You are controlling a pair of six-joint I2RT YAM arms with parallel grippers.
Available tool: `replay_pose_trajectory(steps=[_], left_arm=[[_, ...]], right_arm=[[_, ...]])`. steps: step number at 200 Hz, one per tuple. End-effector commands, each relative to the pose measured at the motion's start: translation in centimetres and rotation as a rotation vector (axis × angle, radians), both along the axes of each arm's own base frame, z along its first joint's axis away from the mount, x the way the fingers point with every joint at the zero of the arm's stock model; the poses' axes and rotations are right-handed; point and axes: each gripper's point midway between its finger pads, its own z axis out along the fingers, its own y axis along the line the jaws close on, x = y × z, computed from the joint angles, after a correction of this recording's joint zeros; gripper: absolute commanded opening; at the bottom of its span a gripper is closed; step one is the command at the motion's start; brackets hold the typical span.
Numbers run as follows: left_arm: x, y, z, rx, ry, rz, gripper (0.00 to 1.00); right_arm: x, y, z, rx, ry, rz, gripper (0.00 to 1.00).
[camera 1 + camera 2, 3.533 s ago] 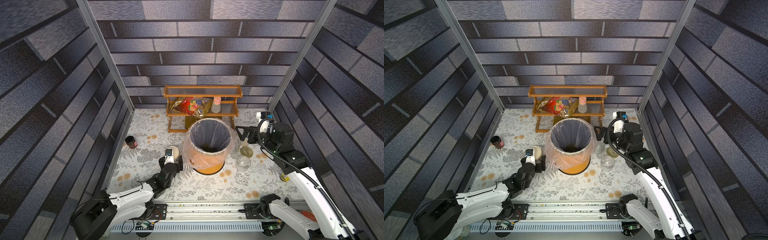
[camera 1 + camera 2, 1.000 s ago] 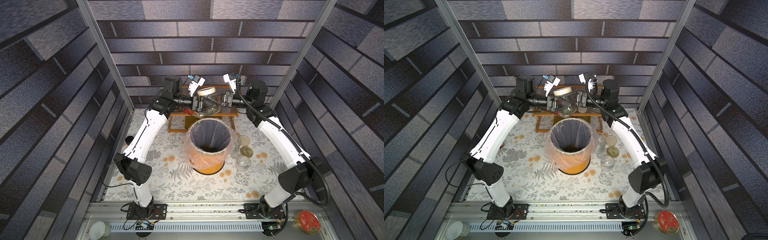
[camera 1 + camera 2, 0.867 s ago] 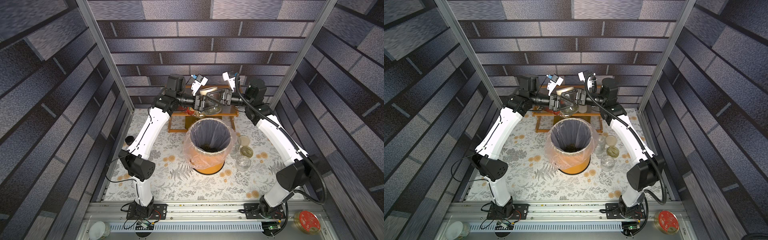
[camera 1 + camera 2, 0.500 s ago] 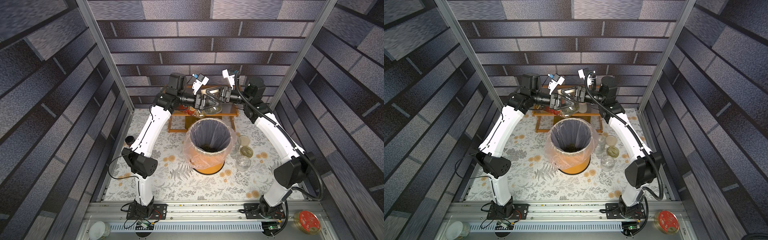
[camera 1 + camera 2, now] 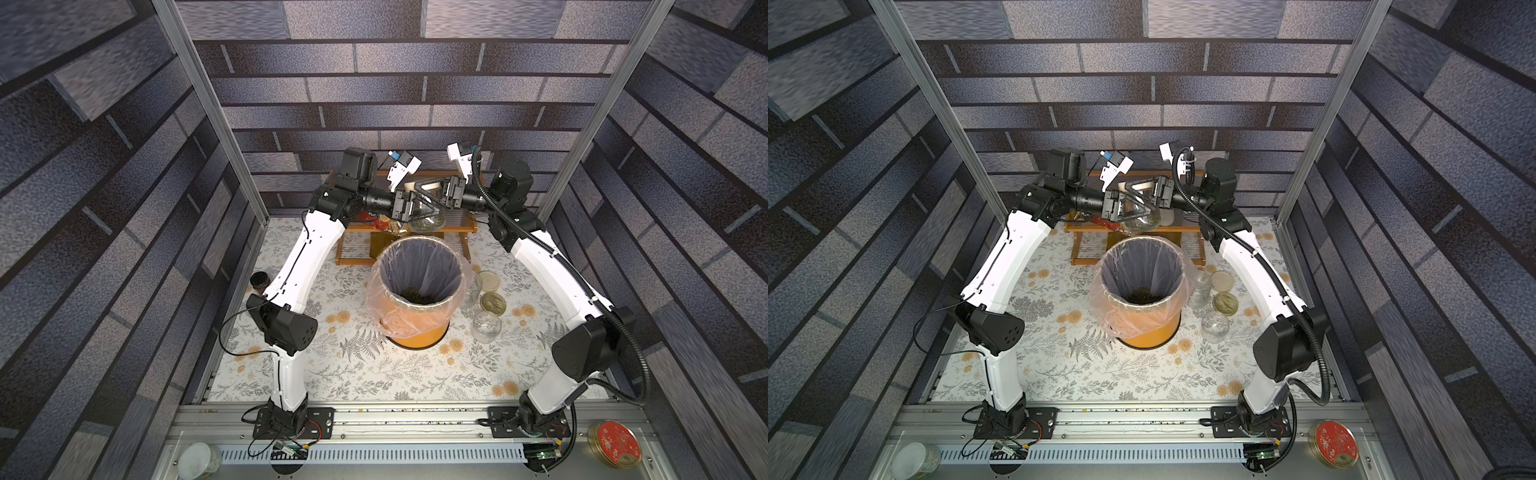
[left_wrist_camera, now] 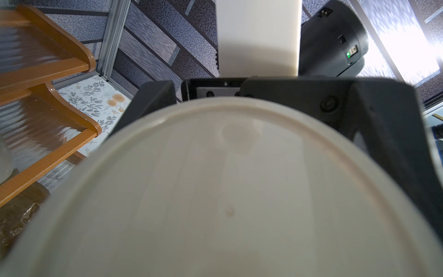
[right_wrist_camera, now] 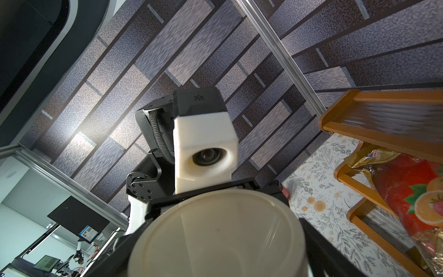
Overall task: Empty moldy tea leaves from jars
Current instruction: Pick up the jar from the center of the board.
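Note:
One of the jars [image 5: 428, 222], clear glass with dark tea leaves [image 5: 1140, 223] in it, hangs upright above the far rim of the orange bin [image 5: 419, 332]. My left gripper [image 5: 415, 205] is shut on its glass body. My right gripper [image 5: 436, 193] faces it from the other side, its dark fingers [image 6: 383, 124] pressed on the two edges of the cream lid [image 7: 215, 235], which sits on the jar. The lid [image 6: 227, 191] fills the left wrist view and hides my left fingers. More tea leaves [image 5: 417, 296] lie in the bin's bottom.
The bin has a clear plastic liner [image 5: 384, 316]. Right of it stand open glass jars [image 5: 486, 326] and a loose cream lid [image 5: 490, 280]. A wooden shelf [image 5: 461, 226] with a red snack bag [image 7: 407, 187] stands behind. A dark jar [image 5: 259, 279] sits at the left wall.
The left arm has lifted the jar above the bin. The right gripper has moved in and closed on the lid.

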Motion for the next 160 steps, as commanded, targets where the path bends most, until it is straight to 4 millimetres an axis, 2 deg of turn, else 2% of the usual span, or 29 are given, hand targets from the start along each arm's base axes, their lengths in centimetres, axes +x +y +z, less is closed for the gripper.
replay_pose_trajectory(steps=[1,10,28,51,103,141,160], left_arm=[[-0.7,-1.1,2.1,-0.038,-0.156,-0.017,0.85],[-0.7,-1.1,2.0,-0.036,-0.156,-0.015,0.92],[-0.7,-1.1,1.9,-0.038,-0.168,0.003,1.00],[-0.9,-0.9,2.1,-0.066,-0.190,0.028,1.00],[-0.7,-0.1,1.3,-0.135,-0.180,0.138,1.00],[-0.3,-1.1,-0.8,-0.205,-0.124,0.275,1.00],[-0.5,-1.6,-1.3,-0.216,-0.118,0.315,1.00]], right_arm=[[-1.4,-0.3,1.0,0.008,-0.007,-0.030,0.36],[-1.4,-0.6,0.8,0.001,-0.007,-0.055,0.32],[-1.5,-1.1,0.9,0.001,-0.011,-0.100,0.25],[-1.5,-1.6,1.1,0.004,-0.015,-0.146,0.20],[-1.4,-2.8,1.2,0.011,-0.026,-0.235,0.17],[-2.3,-3.3,0.8,0.015,-0.046,-0.251,0.15],[-2.8,-3.7,0.6,0.022,-0.047,-0.267,0.15]])
